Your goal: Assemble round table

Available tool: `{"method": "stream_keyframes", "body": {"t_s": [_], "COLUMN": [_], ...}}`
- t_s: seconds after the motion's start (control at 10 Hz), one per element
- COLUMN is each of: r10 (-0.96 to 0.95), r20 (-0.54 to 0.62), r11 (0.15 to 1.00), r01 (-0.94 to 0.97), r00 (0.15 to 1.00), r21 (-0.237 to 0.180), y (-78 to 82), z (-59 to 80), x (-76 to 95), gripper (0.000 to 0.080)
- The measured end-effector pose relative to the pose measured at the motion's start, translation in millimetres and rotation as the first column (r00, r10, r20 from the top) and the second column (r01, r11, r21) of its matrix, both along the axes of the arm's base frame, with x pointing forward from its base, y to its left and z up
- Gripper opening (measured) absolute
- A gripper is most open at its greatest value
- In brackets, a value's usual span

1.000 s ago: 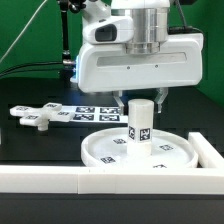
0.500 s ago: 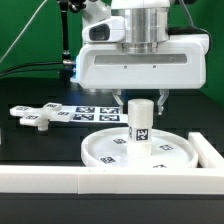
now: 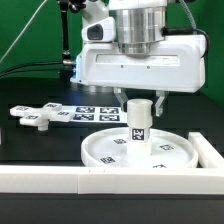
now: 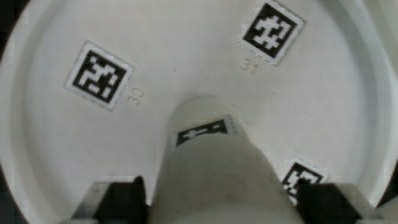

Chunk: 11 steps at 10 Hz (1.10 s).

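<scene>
The large round rimmed disc (image 3: 140,150) lies flat on the black table near the front border wall. The short cylindrical post (image 3: 139,122) stands upright on the disc's middle. My gripper (image 3: 139,102) is straight above it, its two black fingers shut on the post's top from both sides. In the wrist view the post (image 4: 222,150) rises between the fingers (image 4: 121,200) of my gripper (image 4: 219,205), with the tagged disc floor (image 4: 178,50) around it. The flat cross-shaped piece (image 3: 37,116) lies on the table at the exterior view's left, apart from the disc.
The marker board (image 3: 95,112) lies flat behind the disc. The long white border wall (image 3: 60,179) runs along the front edge and turns back at the exterior view's right (image 3: 208,150). A green backdrop stands behind.
The gripper's body has turned far about its vertical axis and sits slightly higher in view. The post stays upright on the disc in the same place.
</scene>
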<state>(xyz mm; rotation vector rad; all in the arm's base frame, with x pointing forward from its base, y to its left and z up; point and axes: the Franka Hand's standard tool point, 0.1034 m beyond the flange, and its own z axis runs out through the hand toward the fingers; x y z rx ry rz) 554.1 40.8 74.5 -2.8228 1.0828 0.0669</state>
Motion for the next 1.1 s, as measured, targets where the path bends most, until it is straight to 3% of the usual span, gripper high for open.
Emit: {"method": "stream_keyframes", "body": {"t_s": [0.3, 0.5, 0.8, 0.9, 1.1], "r10": [-0.341, -0.437, -0.388, -0.386, -0.223], "r20": [-0.066, -0.078, -0.070, -0.070, -0.041], "r11": [0.939, 0.899, 0.921, 0.922, 0.975], "r01": [0.342, 0.438, 0.389, 0.387, 0.224], "r00": [0.938, 0.896, 0.919, 0.920, 0.974], "r21": [0.008, 0.003, 0.009, 0.009, 0.016], "y": [4.3, 6.3, 7.2, 7.5, 6.7], "z": [0.3, 0.8, 0.3, 0.0, -3.3], "x": [-2.4, -1.5, -1.4, -1.5, -1.1], "gripper": [0.0406, 0.0406, 0.0474, 0.0615, 0.0639]}}
